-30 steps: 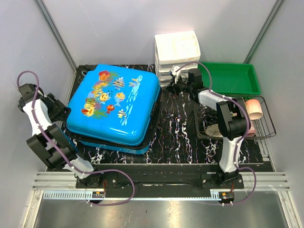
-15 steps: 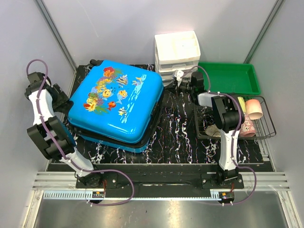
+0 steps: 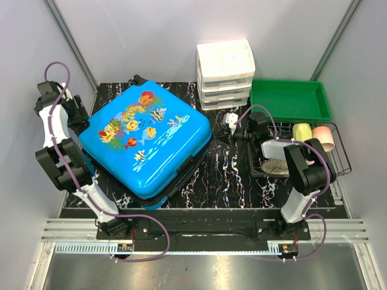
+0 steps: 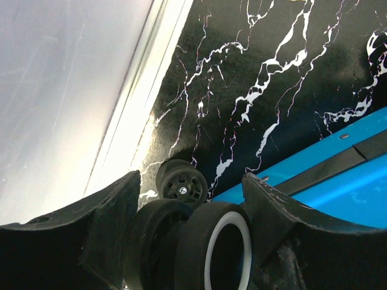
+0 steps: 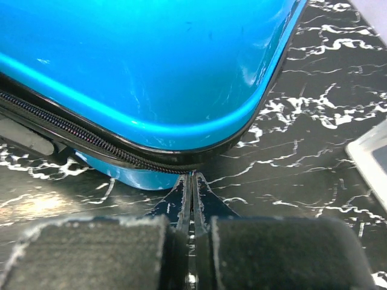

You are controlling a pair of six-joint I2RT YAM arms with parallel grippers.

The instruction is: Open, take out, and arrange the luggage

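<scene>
Two hazards to weigh from here. Find the luggage [image 3: 145, 142] flat on the marbled tabletop [image 3: 224, 175], printed lid up and down on its base, turned on a diagonal, nothing taken out yet. See the left jaws spread wide and clamped about a caster [image 4: 214, 248] at the far-left corner, hard by the side wall [image 3: 36, 60]. See the right jaws clenched tight, tips pressed to the zip seam [image 5: 91, 145] under the lid's rounded corner, no tab visible between them; cannot tell about any pull nipped there.

First hazard: dragging or twisting by the caster. Would likely spin the whole case rather than steady it, smooth shell on smooth tabletop. Could shove the far corner into the white drawer unit [image 3: 225, 69], or jam the left arm [image 3: 57, 160] against the wall. Could also slip off the round tyre.

Second hazard: running closed tips along the seam without a real hold on a pull. Would only scrape the teeth, or wedge under the lid's lip and lever the case sideways toward the wire basket [image 3: 332, 174] and green tray [image 3: 290, 99]. Better to confirm a grip on the tab before pulling.
</scene>
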